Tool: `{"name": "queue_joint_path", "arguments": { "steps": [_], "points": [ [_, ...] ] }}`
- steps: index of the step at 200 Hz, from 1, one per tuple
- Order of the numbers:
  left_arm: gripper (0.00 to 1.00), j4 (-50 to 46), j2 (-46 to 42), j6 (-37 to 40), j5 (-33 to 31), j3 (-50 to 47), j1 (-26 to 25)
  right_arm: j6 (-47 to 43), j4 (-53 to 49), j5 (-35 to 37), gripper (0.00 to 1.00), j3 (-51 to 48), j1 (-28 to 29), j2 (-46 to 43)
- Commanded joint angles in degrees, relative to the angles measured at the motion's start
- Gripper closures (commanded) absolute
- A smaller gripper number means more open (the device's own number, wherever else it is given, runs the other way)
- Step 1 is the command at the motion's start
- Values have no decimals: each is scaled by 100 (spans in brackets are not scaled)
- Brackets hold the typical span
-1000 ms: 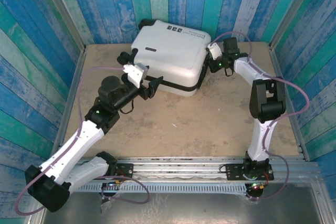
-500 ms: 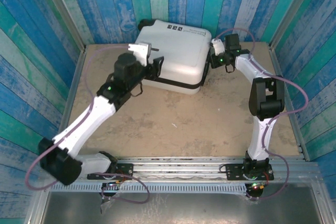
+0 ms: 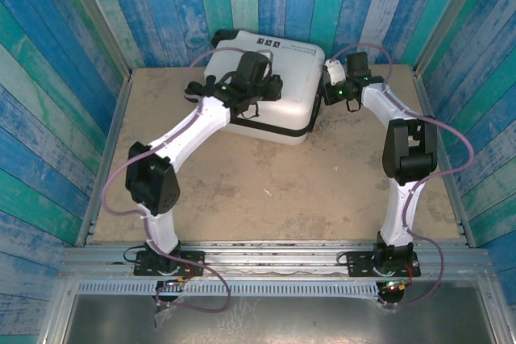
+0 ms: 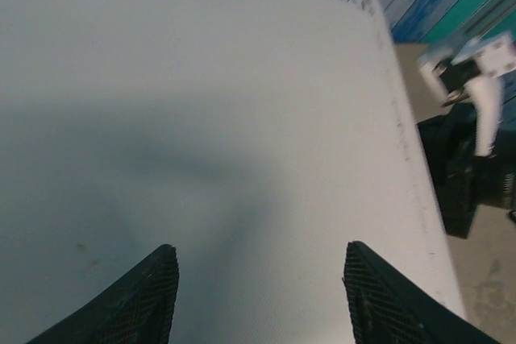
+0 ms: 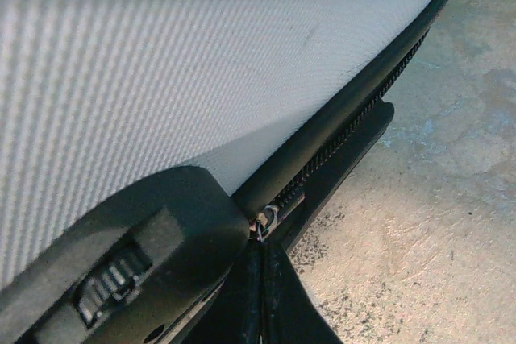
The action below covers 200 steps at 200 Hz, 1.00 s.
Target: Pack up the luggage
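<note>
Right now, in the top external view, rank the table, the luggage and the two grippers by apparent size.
1. table
2. luggage
3. left gripper and right gripper: these look alike. The left one hangs above the luggage, nearer the camera, so I won't rank them.

The suitcase [image 3: 294, 78] shell is matt, finely textured white plastic. The tabletop [image 3: 282, 191] looks rough and speckled, the wall planks [image 3: 72, 54] weathered.

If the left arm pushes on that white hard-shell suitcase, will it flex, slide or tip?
The white hard-shell suitcase looks rigid: probably little flex. Lying flat and broad on the tan table, it seems unlikely to tip; it would more likely slide.
</note>
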Motion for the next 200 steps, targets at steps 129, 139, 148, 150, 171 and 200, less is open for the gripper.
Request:
{"name": "queue_joint_path", "arguments": {
  "steps": [129, 139, 148, 150, 171, 200],
  "points": [
    [47, -1662, 1224, -155, -668, -430, -145, 691, 541, 121, 99, 750, -372, 548],
    [47, -1624, 1205, -167, -666, -502, -145, 713, 578, 136, 99, 794, -381, 602],
    [48, -1605, 1197, -165, -648, -554, -145, 750, 616, 185, 99, 831, -385, 647],
    [48, -1604, 1189, -165, -641, -562, -149, 764, 628, 194, 99, 842, -389, 658],
    [49, -1571, 1179, -166, -639, -629, -146, 922, 778, 323, 99, 923, -423, 764],
    [49, -1569, 1178, -149, -643, -666, -145, 1050, 1034, 478, 100, 1047, -443, 913]
  ]
}}
